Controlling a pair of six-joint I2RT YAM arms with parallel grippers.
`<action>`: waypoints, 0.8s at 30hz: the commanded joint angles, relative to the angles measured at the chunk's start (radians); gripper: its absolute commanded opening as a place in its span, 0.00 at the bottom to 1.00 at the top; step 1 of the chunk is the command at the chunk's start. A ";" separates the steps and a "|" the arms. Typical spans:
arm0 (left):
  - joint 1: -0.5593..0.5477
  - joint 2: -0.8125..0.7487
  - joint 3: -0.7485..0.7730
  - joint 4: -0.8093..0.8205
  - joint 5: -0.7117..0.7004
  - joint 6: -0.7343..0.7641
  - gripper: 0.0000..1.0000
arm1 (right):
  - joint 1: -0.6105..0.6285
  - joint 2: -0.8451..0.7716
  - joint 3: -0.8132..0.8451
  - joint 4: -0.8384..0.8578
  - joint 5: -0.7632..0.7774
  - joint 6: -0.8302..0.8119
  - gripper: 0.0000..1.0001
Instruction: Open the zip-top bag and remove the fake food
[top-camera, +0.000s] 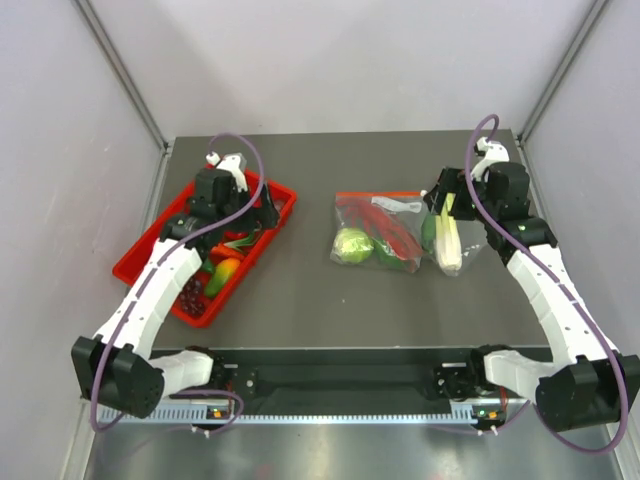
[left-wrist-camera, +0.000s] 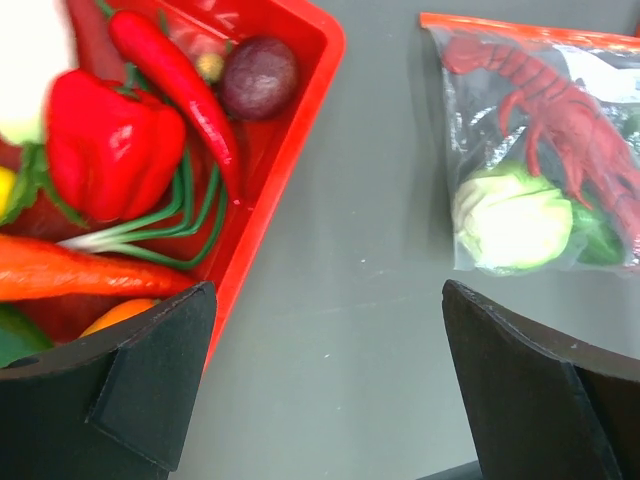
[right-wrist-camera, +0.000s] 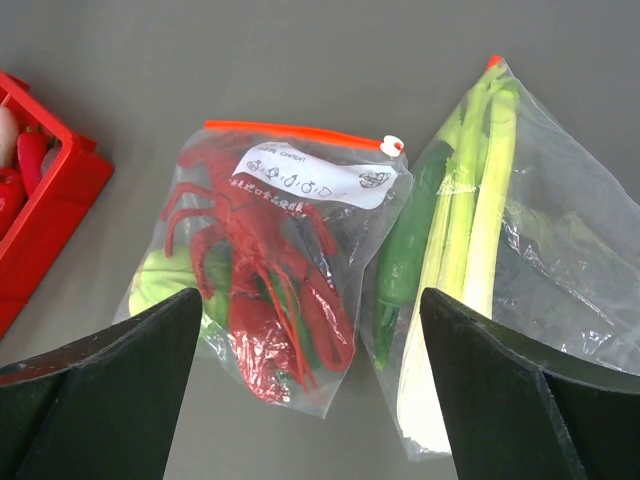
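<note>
The left fingers (left-wrist-camera: 150, 380) are spread wide and hold nothing, hovering over the 3 o'clock rim of the red bin (top-camera: 283, 203), which sits at 9 o'clock on the grey tabletop (top-camera: 300, 290) and holds a red pepper (left-wrist-camera: 105, 150), a red chili (left-wrist-camera: 180, 80) and a carrot (left-wrist-camera: 80, 275). Near the middle of the tabletop lies the zip-top bag (top-camera: 380, 232), flat, with its red-orange zip strip (right-wrist-camera: 290, 130) at 12 o'clock in the top view and a white slider (right-wrist-camera: 390, 146) at one end of the strip. The fake food (right-wrist-camera: 260, 290) is inside it: a red lobster-shaped toy, a pale green cabbage (left-wrist-camera: 510, 215) in the 8 o'clock corner, and darker green pieces. A clear bag with a leek (top-camera: 450, 240) touches it at 3 o'clock. The right fingers (right-wrist-camera: 110, 400) are also spread and empty, above both bags.
</note>
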 joint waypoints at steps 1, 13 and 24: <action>-0.009 0.034 0.033 0.137 0.064 -0.016 0.99 | -0.004 -0.015 0.030 0.036 -0.009 -0.006 0.90; -0.202 0.590 0.257 0.401 0.307 -0.146 0.99 | -0.004 -0.015 -0.005 0.050 -0.036 0.047 0.90; -0.228 0.781 0.300 0.421 0.362 -0.146 0.71 | -0.004 -0.093 -0.105 0.047 -0.035 0.083 0.90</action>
